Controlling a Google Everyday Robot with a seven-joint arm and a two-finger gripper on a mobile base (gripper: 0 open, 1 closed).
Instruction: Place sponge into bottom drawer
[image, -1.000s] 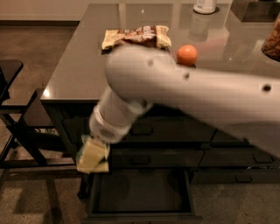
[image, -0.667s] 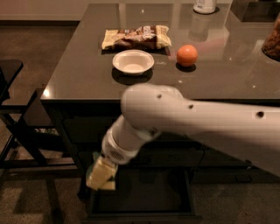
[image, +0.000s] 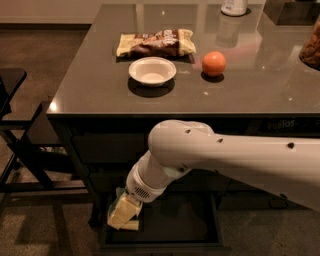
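My white arm reaches down from the right in front of the drawer stack. The gripper (image: 125, 212) at its end is low, at the left front corner of the open bottom drawer (image: 200, 235), and it is shut on the sponge (image: 121, 214). The sponge shows as a pale yellow pad with a bit of green at its upper edge. It hangs just above the drawer's left rim. The drawer is a wide shallow tray with a dark inside. The two upper drawers are mostly hidden behind my arm.
On the grey counter (image: 90, 85) lie a crinkly snack bag (image: 156, 43), a white bowl (image: 152, 71) and an orange (image: 214, 63). A white container (image: 234, 7) stands at the back. A dark chair frame (image: 20, 145) stands left of the cabinet.
My arm has dropped lower and moved right, uncovering the bowl. The gripper has carried the sponge down from mid-cabinet height to the open bottom drawer's left front corner.
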